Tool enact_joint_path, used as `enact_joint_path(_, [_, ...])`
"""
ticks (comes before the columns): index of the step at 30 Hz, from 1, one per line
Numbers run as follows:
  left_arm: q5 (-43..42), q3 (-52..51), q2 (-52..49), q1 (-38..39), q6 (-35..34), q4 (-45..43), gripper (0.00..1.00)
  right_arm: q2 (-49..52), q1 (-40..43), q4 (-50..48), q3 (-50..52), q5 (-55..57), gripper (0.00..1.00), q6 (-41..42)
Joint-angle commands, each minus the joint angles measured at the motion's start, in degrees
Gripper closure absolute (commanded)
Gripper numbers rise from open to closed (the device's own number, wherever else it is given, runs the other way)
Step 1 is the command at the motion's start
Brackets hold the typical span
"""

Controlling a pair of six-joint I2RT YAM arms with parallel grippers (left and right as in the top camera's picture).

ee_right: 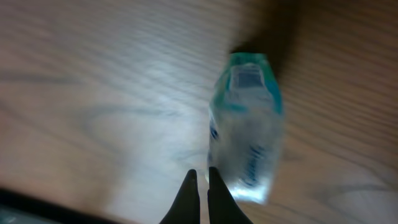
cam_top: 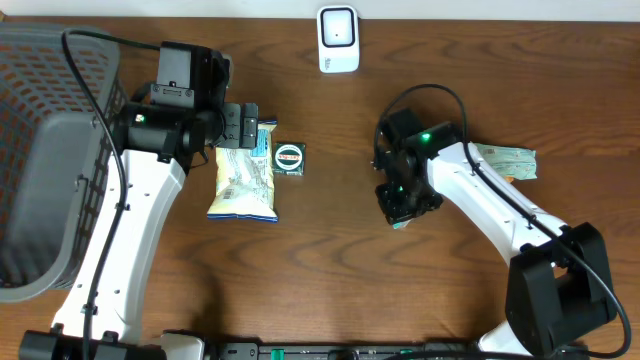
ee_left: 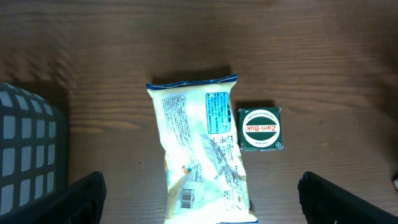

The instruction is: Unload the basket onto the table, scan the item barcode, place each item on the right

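- Status of right gripper [ee_right: 200,182]: clenched, fingertips pressed together low over the wooden table [cam_top: 330,260], nothing visible between them.
- Location of teal-and-clear sachet [ee_right: 245,124]: near end right at the shut fingertips, the rest stretching out ahead of them. Contact with its near edge not determinable from the blurred wrist view. Mostly hidden under the gripper in the overhead view, only a teal corner showing.
- Assessment: grasp judged missed, or at best a pinch on a thin edge. Confirm the hold with a slight lift before any travel. Failing that, open, shift across until the sachet's short end sits between the fingers, then close.
- Barcode on the sachet: not found in any view. Thin, floppy film expected, so grip near an edge and leave the printed face uncovered and flat.
- Destination: white scanner [cam_top: 338,40] at the table's far edge, well apart from the sachet. Present the coded face squarely to its window and hold steady.
- Status of left gripper [ee_left: 200,186]: released, fingers spread wide, hovering over the snack bag [ee_left: 196,149] and touching nothing. Zam-Buk box [ee_left: 260,129] just beside the bag.
- Hazard: printed packet [cam_top: 505,160] partly hidden by the right arm. Keep the forearm high on the way to the scanner.
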State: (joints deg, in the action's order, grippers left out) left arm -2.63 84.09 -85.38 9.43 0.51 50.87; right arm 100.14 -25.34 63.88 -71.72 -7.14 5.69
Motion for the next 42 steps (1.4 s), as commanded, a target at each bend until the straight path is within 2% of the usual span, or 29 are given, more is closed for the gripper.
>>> enact_joint_path(1, [0.3,0.5,0.0,-0.3,1.0,0.1,0.02,0.3,1.6,-1.4,0.2,7.7,0.99,2.5])
enact_joint_path(7, [0.3,0.5,0.0,-0.3,1.0,0.1,0.02,0.3,4.3,-8.3,0.2,15.2,0.99,3.9])
enact_joint_path(9, [0.3,0.5,0.0,-0.3,1.0,0.1,0.02,0.3,5.3,-10.7,0.2,12.7,0.99,3.8])
enact_joint_path(12, [0.3,0.5,0.0,-0.3,1.0,0.1,0.02,0.4,5.3,-12.4,0.2,0.6,0.99,1.4])
enact_joint_path(19, [0.3,0.5,0.0,-0.3,1.0,0.1,0.02,3.0,3.0,-4.3,0.3,0.7,0.99,0.9])
enact_joint_path(23, [0.3,0.5,0.0,-0.3,1.0,0.1,0.02,4.8,4.4,2.6,0.3,0.9,0.99,1.0])
enact_joint_path(28, [0.3,0.5,0.0,-0.3,1.0,0.1,0.02,4.8,7.1,6.5,0.3,3.0,0.99,2.2])
enact_joint_path(31, [0.3,0.5,0.0,-0.3,1.0,0.1,0.02,4.9,8.6,6.3,1.7,9.3,0.99,6.1])
enact_joint_path(42, [0.3,0.5,0.0,-0.3,1.0,0.1,0.02,5.0,10.6,-3.6,6.9,12.4,0.99,9.1])
